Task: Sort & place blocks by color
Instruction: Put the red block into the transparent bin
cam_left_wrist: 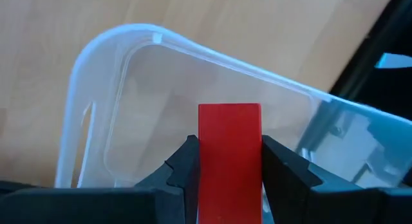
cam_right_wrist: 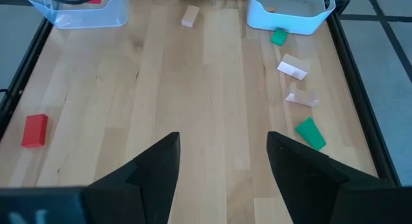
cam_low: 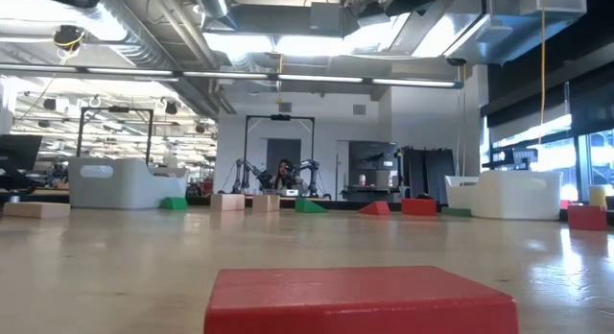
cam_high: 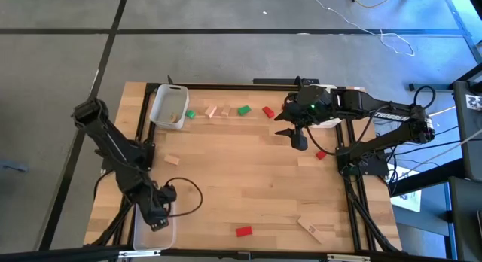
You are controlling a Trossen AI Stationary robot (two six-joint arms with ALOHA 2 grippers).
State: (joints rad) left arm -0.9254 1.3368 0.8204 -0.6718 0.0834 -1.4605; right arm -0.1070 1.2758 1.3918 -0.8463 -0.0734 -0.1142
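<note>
Left gripper at lower left of the high view, hovering over a clear bin at the table's lower left corner. Jaws clamped on a red block, seen end-on in the left wrist view btwn the 2 dark fingers, bin floor right behind it.

Right gripper at upper right of centre in the high view, above bare wood, jaws spread wide, nothing btwn them. In the right wrist view, just tabletop showing btwn the fingers.

Blocks, high view:
- Row along top edge of table: green block just beside a white bin at upper left, then 2 pale wood blocks, a 2nd green, a red wedge near the right gripper.
- Pale wood piece inside the upper-left bin.
- Small red block right of centre, below the right gripper.
- Pale wood block at left, mid-height.
- Red block on table at bottom centre; fills the foreground of the low view.
- Long pale wood block at lower right, lying at an angle.

Low view: far row of blocks across mid-frame; only the right gripper's fingertips visible there, at the top edge.
</note>
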